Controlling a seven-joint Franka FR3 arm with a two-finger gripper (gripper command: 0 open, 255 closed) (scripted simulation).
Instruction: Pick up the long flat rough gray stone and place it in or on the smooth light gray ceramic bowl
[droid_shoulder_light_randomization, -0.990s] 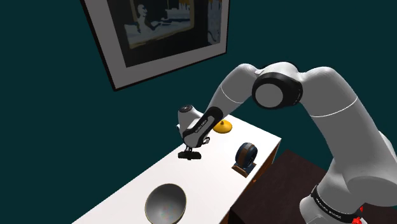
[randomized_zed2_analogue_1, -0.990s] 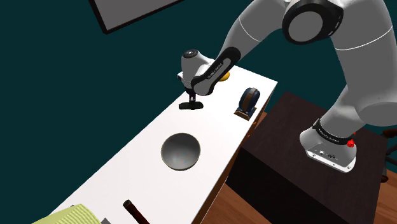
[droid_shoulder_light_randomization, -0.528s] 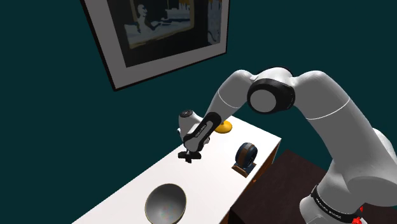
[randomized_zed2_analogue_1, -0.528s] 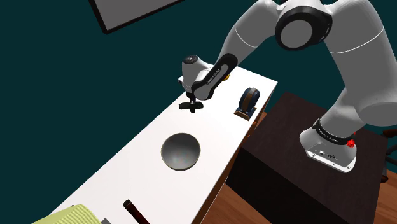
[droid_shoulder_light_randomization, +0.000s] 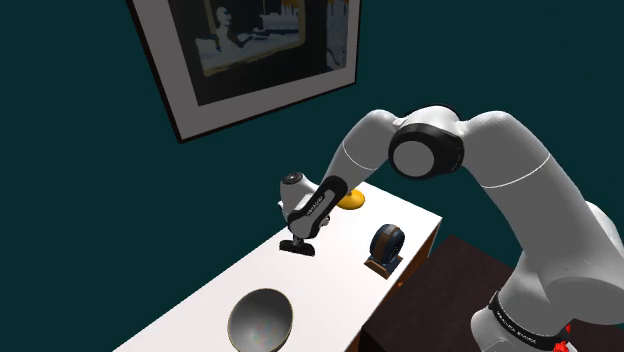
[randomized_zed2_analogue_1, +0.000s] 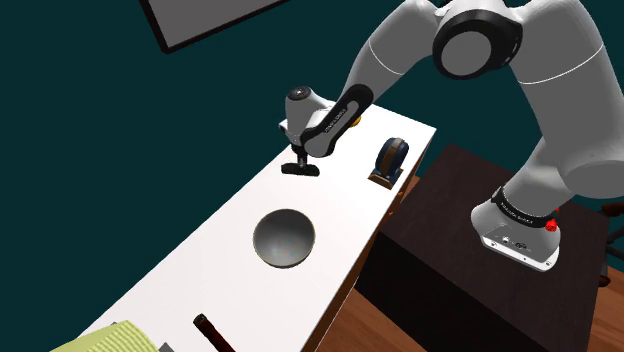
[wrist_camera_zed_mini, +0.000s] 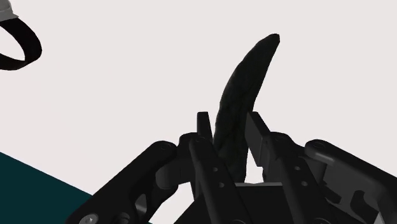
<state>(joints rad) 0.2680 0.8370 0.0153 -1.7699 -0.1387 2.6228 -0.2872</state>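
Wrist view: the claw (wrist_camera_zed_mini: 230, 124) is clenched on the dark stone (wrist_camera_zed_mini: 245, 89). One black finger (wrist_camera_zed_mini: 203, 127) presses one flat side and the other finger stands on the opposite side. The stone is long, thin and rough. It runs out past the fingertips in a slight curve, with the white table (wrist_camera_zed_mini: 127, 95) behind it. Whether its tip touches the table cannot be told.

In the shoulder view the claw (droid_shoulder_light_randomization: 300, 243) points down, close over the table (droid_shoulder_light_randomization: 200, 300), and the stone (droid_shoulder_light_randomization: 298, 247) shows as a short dark bar at its fingertips. The grey bowl (droid_shoulder_light_randomization: 260, 320) stands upright on the same table. It is well apart from the claw and nearer the camera.

A dark wheel-shaped object (droid_shoulder_light_randomization: 385, 247) on a small wooden base stands near the claw, on the side toward the arm's stand (droid_shoulder_light_randomization: 450, 290). A yellow object (droid_shoulder_light_randomization: 350, 199) lies just beyond the claw, partly behind the forearm. A framed picture (droid_shoulder_light_randomization: 250, 50) hangs on the teal wall above.

In the second exterior view the claw (randomized_zed2_analogue_1: 300, 165) grips the stone (randomized_zed2_analogue_1: 302, 170) between the bowl (randomized_zed2_analogue_1: 284, 239) and the yellow object (randomized_zed2_analogue_1: 352, 120). A dark stick (randomized_zed2_analogue_1: 212, 330) lies far past the bowl from the claw.
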